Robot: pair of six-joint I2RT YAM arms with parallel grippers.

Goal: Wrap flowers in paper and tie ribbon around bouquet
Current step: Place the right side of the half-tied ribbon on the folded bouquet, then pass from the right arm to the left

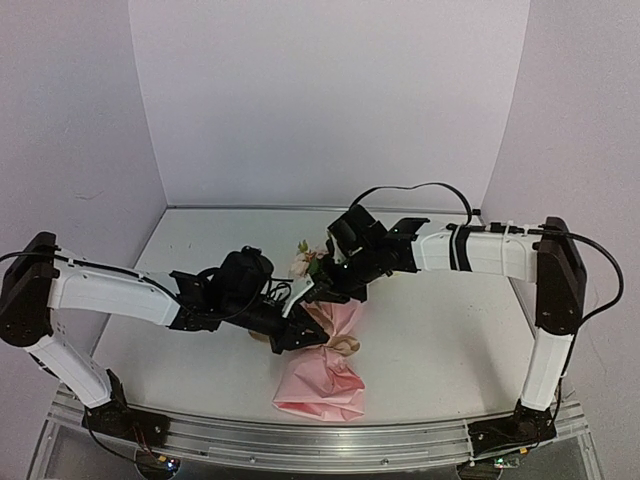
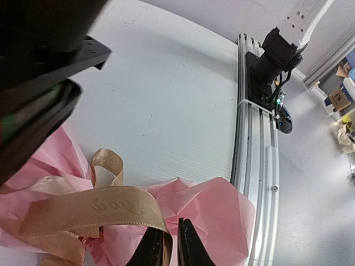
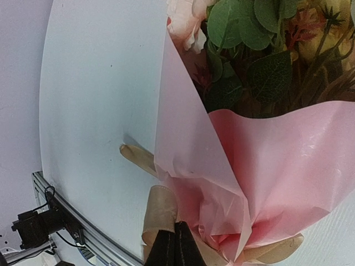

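Top external view: the bouquet (image 1: 325,385) lies on the table (image 1: 430,330) between both arms. Its ribbon (image 2: 89,208), slick, limp satin, likely wants a flat pinch near the waist. Beside it, the left gripper (image 2: 172,246) stands barely parted and the right gripper (image 3: 175,246) is pressed shut at a loop.

Closed tool (image 3: 175,247) beside tan ribbon (image 3: 161,209)

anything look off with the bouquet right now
The ribbon lies slack and twisted over the paper, not cinched: one loop stands up, and a loose tail pokes out flat onto the table from under the wrap.
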